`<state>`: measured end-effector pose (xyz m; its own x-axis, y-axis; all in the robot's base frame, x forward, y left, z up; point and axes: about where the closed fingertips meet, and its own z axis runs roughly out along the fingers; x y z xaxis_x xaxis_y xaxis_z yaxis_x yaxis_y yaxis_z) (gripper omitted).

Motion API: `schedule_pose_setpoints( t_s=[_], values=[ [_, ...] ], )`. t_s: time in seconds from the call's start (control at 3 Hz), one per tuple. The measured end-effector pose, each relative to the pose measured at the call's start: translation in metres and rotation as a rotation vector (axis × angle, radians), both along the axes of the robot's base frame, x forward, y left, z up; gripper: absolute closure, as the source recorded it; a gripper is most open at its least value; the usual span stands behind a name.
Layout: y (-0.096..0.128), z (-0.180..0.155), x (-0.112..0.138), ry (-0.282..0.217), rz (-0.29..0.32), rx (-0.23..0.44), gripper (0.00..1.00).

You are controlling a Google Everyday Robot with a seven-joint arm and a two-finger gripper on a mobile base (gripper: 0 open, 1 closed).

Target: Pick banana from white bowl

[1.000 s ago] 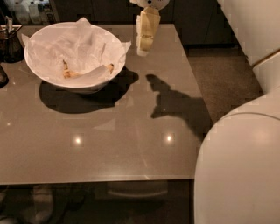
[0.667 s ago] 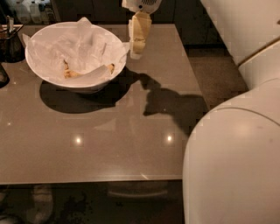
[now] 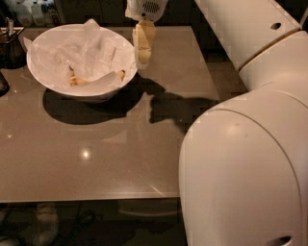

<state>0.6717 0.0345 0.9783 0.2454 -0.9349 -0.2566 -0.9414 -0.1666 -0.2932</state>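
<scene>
The white bowl stands at the table's far left, lined with crumpled white paper that sticks past its rim. The banana lies low inside it, yellow-brown, mostly covered by a fold of paper, with one end showing near the right wall. My gripper hangs fingers-down just outside the bowl's right rim, above the tabletop. It holds nothing that I can see. My arm runs from the top of the view down the right side.
A dark container with utensils stands at the far left edge behind the bowl. Bottles sit beyond the table's back edge. The grey tabletop stretches toward me. My white arm body fills the lower right.
My gripper has moved left toward the bowl's right rim. My arm body has swung further into the right of the view. The bowl and the banana have not moved.
</scene>
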Motion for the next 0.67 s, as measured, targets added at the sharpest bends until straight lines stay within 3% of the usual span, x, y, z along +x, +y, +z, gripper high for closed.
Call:
schedule_pose_setpoints(
  t_s=[0.67],
  values=[
    [0.016,0.015,0.010,-0.044,0.055,0.039,0.00]
  ],
)
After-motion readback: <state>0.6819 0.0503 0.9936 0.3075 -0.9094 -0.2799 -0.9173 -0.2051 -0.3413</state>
